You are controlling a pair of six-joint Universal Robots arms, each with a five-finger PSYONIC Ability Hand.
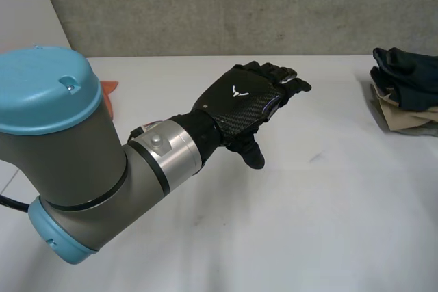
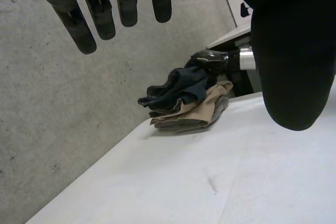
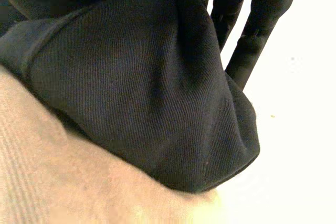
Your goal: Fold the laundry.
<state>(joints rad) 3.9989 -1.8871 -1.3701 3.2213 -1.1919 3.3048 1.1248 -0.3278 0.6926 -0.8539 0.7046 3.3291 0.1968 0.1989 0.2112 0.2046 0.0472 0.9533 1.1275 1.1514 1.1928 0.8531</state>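
Empty, spread left robot hand (image 1: 239,97) (laundry (image 2: 184,95) at table (image 1: 308,223) edge); right robot hand (image 2: 212,59) unclear.

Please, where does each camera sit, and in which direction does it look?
Head view: behind the arms, looking down at the table; shows the left arm and open left hand.
Left wrist view: on the left wrist, looking past its own fingers to the clothes pile, where the right hand is.
Right wrist view: on the right wrist, close against the pile's dark cloth; own hand shows.
Shared: all three see the pile.
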